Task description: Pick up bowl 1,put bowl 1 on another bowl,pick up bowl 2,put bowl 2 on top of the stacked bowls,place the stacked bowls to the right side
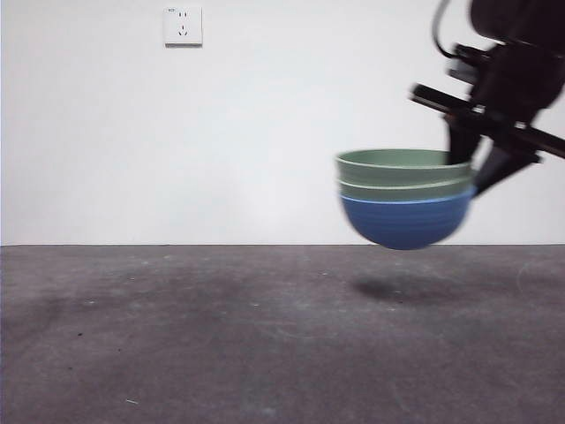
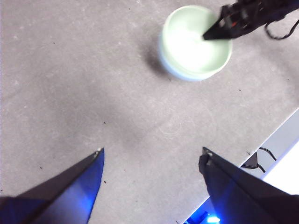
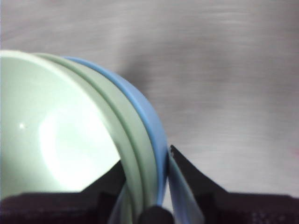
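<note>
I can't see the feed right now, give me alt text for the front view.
The right end effector, entering from the upper right, holds the stacked bowls by their right rim, lifted clear above the grey table: two pale green bowls nested in the blue bowl. Their shadow lies on the table below; a white wall with an outlet stands behind.

The front view looks from a low point, almost at the height of the counter [image 1: 265,336], level across it toward a white wall [image 1: 177,132] with a socket [image 1: 183,26]. The left wrist view looks down on the counter from high, so the stacked bowls [image 2: 196,44] appear small and far. The right wrist view is very near to the same bowls and looks along their rims, between the jaws of the right end effector [image 3: 147,179]. All three views share the stacked bowls; the front view shows them from the side.
</note>
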Tool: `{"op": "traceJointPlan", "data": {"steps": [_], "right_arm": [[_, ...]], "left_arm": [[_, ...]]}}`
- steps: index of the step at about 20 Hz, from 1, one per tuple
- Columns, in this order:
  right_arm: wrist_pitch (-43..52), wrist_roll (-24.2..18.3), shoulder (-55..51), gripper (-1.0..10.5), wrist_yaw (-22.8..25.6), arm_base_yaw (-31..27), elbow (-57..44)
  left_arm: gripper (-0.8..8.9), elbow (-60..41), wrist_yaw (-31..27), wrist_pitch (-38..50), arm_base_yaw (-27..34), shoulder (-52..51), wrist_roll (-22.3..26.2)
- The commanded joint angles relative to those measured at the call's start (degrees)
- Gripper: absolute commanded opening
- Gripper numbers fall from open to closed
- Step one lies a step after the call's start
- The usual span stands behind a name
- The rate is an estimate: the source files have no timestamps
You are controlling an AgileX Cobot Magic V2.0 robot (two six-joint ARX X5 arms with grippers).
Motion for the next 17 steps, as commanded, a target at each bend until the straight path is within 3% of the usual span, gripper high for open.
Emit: {"op": "traceJointPlan", "data": {"steps": [1,6,17], "right_arm": [[0.8,-1.8,0.3,-0.1,-0.5,-2.4,-0.3],[0.1,-3.3,4.3,-0.1,-0.5,-6.5,-0.3],[1.0,-4.7,11.1,-0.1,-0.5,-6.7,-0.3]], "left_arm": [[3.47,0.2,-0.1,0.3,0.0,-0.1,0.7],[3.47,0.2,0.0,0.3,0.0,-0.1,0.7],[3.47,0.2,0.0,0.2,0.0,-0.1,0.4]]}}
